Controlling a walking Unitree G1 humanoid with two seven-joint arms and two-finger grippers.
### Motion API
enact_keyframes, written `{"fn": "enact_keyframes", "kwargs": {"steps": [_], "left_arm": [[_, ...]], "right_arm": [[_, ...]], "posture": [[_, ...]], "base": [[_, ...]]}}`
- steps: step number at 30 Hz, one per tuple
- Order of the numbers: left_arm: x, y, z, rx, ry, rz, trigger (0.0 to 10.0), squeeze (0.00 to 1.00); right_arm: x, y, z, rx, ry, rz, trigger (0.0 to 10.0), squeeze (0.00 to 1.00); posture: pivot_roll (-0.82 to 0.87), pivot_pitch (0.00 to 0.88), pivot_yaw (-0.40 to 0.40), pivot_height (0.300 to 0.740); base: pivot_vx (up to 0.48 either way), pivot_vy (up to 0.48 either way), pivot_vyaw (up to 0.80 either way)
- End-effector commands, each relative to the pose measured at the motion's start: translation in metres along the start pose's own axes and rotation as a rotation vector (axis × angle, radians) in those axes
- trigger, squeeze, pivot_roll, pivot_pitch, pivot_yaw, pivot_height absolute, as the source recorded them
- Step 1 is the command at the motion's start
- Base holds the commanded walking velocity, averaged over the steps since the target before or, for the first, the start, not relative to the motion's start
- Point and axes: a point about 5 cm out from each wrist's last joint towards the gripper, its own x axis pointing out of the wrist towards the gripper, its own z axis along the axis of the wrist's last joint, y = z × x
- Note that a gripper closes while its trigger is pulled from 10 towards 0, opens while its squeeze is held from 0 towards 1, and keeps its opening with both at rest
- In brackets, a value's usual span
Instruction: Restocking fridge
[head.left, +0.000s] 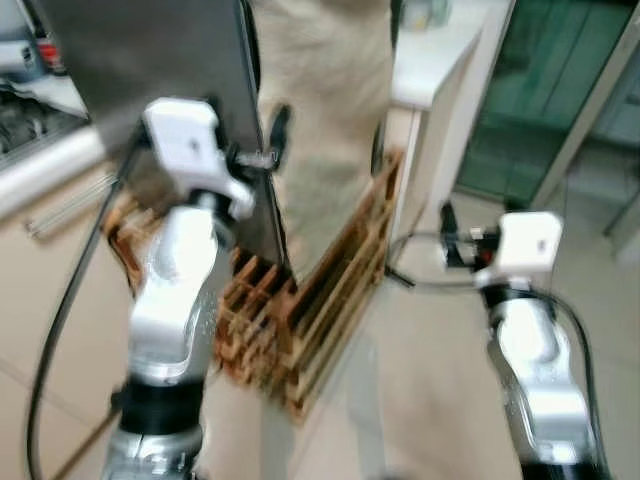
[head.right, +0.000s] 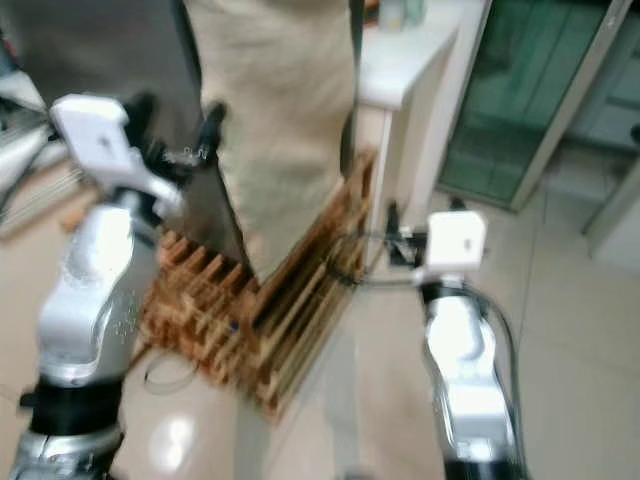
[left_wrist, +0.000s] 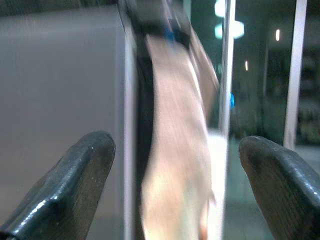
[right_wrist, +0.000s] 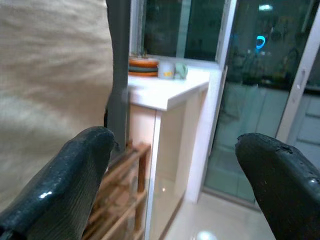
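A dark grey fridge door (head.left: 150, 50) stands at the upper left, blurred. My left gripper (head.left: 265, 148) is raised at the door's right edge, open. In the left wrist view the door's edge (left_wrist: 129, 125) runs between the wide-apart fingers (left_wrist: 75, 185). My right gripper (head.left: 447, 235) is held lower at the right, open and holding nothing. Its fingers (right_wrist: 75, 180) point toward a white counter (right_wrist: 165, 92). A broad beige cloth (head.left: 325, 100) hangs just behind the door's edge.
A slatted wooden rack (head.left: 320, 310) stands on the tiled floor below the door and against the counter's side. Stacked plates (right_wrist: 142, 65) and a cup (right_wrist: 172, 70) sit on the counter. A green glass door (head.left: 530, 100) is at the right. A kitchen worktop edge (head.left: 40, 160) is at the left.
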Motion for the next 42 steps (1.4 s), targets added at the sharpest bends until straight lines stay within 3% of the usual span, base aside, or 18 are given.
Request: {"fn": "enact_keyframes", "kwargs": {"steps": [1,3,7,12,21,35,42], "left_arm": [[0.003,0.012,0.009,0.024,-0.041,0.049,10.0,0.0],[0.013,0.01,0.022,0.034,-0.09,0.037,10.0,0.0],[0.021,0.004,0.024,0.029,-0.097,0.008,10.0,0.0],[0.029,-0.014,0.004,-0.047,0.02,-0.07,10.0,0.0],[0.024,-0.024,-0.03,-0.107,0.226,-0.134,10.0,0.0],[0.033,-0.023,-0.025,-0.145,0.225,-0.159,10.0,0.0],[0.026,-0.042,-0.029,-0.208,0.267,-0.232,10.0,0.0]], "right_arm": [[0.002,0.008,0.004,0.007,-0.022,0.03,10.0,0.0],[0.002,0.01,0.003,0.005,-0.02,0.034,10.0,0.0],[0.003,0.011,0.001,0.007,-0.016,0.036,10.0,0.0],[0.004,0.013,-0.002,0.011,-0.009,0.038,10.0,0.0],[0.004,0.013,-0.007,0.014,0.004,0.037,10.0,0.0],[0.002,0.012,-0.01,0.009,0.019,0.038,10.0,0.0],[0.0,0.011,-0.012,0.006,0.029,0.035,10.0,0.0]], "posture": [[-0.12,0.0,0.05,0.74],[-0.12,0.0,0.05,0.74],[-0.12,0.0,0.05,0.74],[-0.13,0.0,0.054,0.74],[-0.13,0.0,0.055,0.74],[-0.14,0.0,0.053,0.74],[-0.14,0.0,0.053,0.74]], "base": [[0.0,0.0,0.0],[0.0,0.0,0.0],[0.0,0.0,0.0],[0.0,0.0,0.0],[0.0,0.0,0.0],[0.0,0.0,0.0],[0.0,0.0,0.0]]}}
